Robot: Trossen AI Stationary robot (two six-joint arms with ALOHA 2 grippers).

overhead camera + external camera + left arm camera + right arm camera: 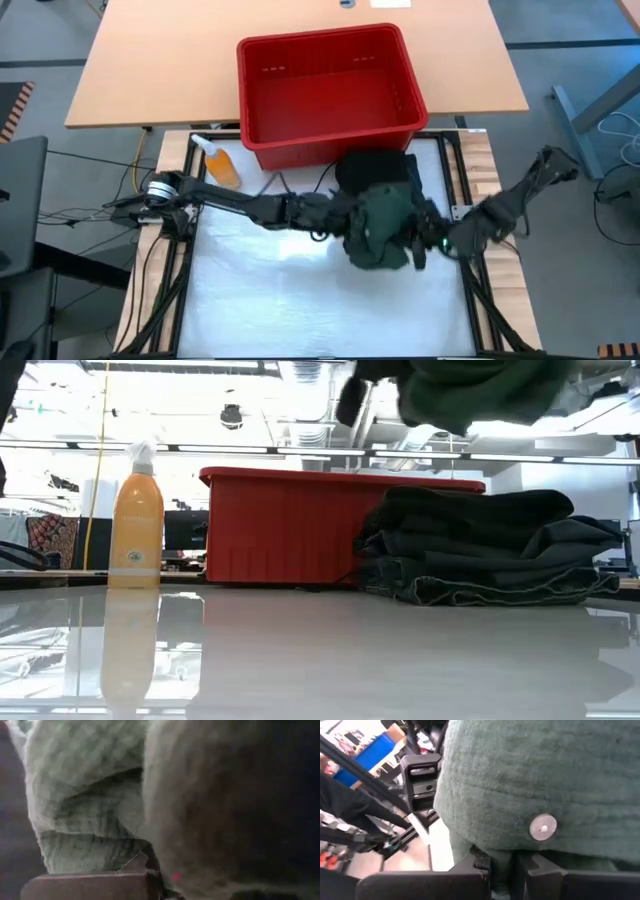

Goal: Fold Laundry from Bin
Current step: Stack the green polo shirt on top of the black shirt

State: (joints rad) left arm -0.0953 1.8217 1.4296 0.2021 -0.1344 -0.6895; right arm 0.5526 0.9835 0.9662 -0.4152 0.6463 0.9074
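A dark green buttoned shirt point(385, 228) hangs bunched above the white table mat, between my two grippers. My left gripper point(338, 218) reaches in from the table's left and my right gripper point(425, 240) from the right; both are shut on the shirt. In the low view the shirt point(470, 390) is well clear of the table. A folded stack of dark jeans and black pieces point(490, 550) rests on the mat in front of the red bin point(330, 90), whose inside shows only bare red. My left gripper holds the shirt's left side point(352, 222), coming nearly level from the table's left. Green cloth point(90, 820) fills its wrist view above one finger point(90, 885), so the place of contact is hidden. My right gripper pinches a bunched fold of the shirt point(502, 862) between its two fingers, just below a white button point(543, 827). It comes from the table's right, slanting slightly down. The shirt is lifted clear and hangs slack in a bundle.
An orange spray bottle point(220, 162) stands at the mat's far left corner, beside the bin. The folded stack point(375, 170) lies just beyond the hanging shirt. Bare mat point(300, 300) spreads toward the near edge. A wooden table point(150, 60) stands behind.
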